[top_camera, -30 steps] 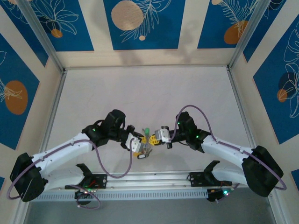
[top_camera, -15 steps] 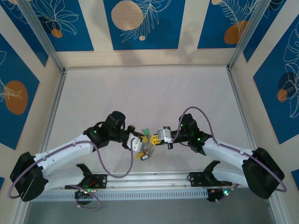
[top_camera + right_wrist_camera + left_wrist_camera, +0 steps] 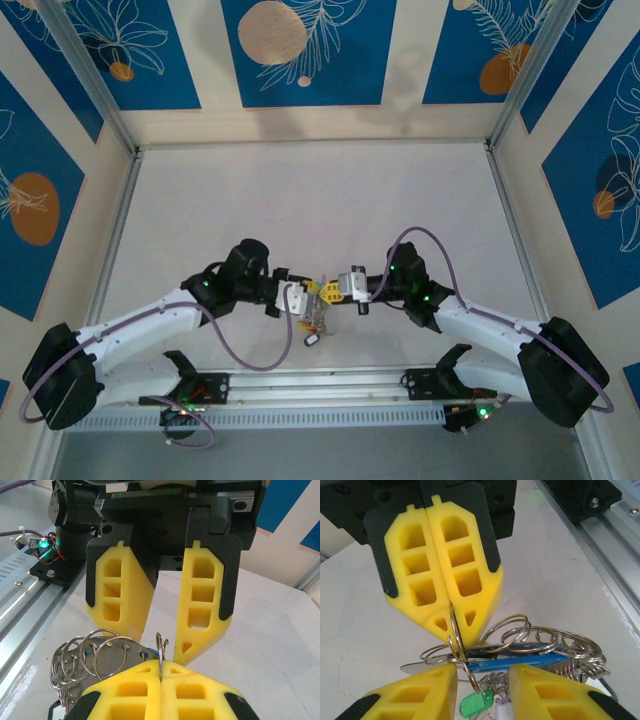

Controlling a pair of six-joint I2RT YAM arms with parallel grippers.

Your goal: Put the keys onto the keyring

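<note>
My right gripper (image 3: 161,665) is shut on the keyring (image 3: 160,647), a thin grey wire loop pinched edge-on between its yellow pads. In the left wrist view that keyring (image 3: 456,642) comes down out of the right gripper (image 3: 453,632) to a green-tagged key (image 3: 475,703). Beside it hangs a bunch of keys (image 3: 520,655): a blue tag, a metal strip and several small split rings. My left gripper (image 3: 482,674) stands open at the bunch, its fingers either side of it. From above, the two grippers (image 3: 303,300) (image 3: 333,290) meet tip to tip over the keys (image 3: 315,326).
The aluminium rail (image 3: 320,385) and arm bases run along the near table edge, close behind the bunch. Purple cables (image 3: 250,355) loop beside both arms. Wide bare tabletop (image 3: 320,200) lies beyond the grippers.
My left gripper has gone from shut to open, letting go of the bunch. The keys now hang lower, below the two grippers. The right gripper has stayed shut.
</note>
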